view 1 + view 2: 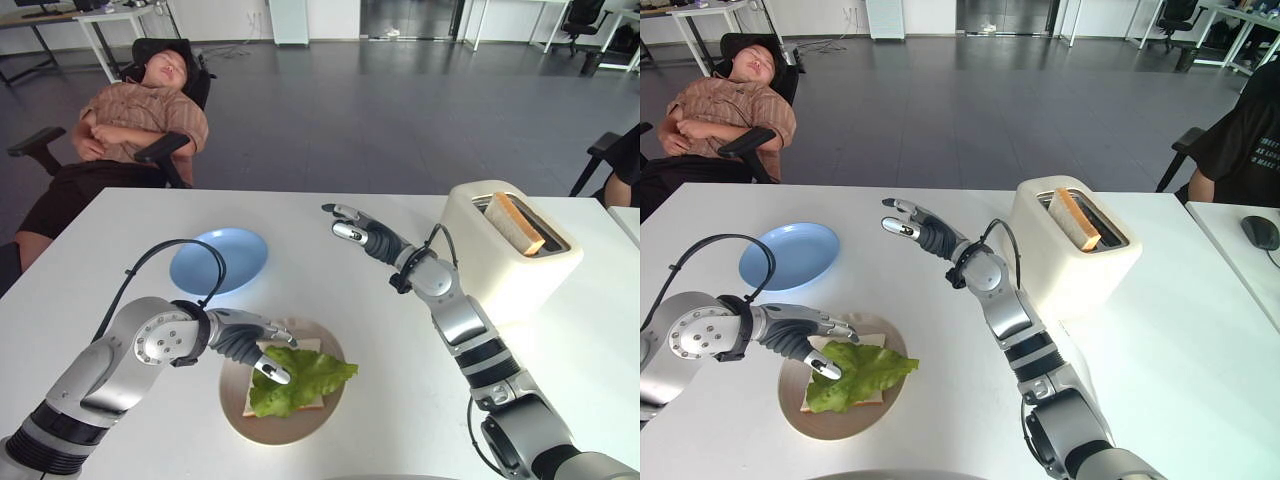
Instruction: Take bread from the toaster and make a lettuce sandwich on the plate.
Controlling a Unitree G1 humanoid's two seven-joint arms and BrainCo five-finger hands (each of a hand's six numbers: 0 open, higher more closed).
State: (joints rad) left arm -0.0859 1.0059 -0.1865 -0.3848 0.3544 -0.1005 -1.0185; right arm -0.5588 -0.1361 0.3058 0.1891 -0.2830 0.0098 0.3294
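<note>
A brown round plate point(325, 412) lies near the table's front, holding a bread slice point(303, 346) with a green lettuce leaf point(310, 375) on top. My left hand point(255, 345) rests over the left side of the lettuce, fingers spread and open, fingertips just above the leaf. The cream toaster point(505, 250) stands at the right with one toast slice point(514, 224) sticking up out of its slot. My right hand point(358, 230) hovers above the table's middle, left of the toaster, fingers extended and holding nothing.
An empty blue plate point(218, 259) sits behind the brown plate, left of centre. A computer mouse point(1260, 232) lies on a neighbouring table at far right. Bare white tabletop stretches between the plates and the toaster.
</note>
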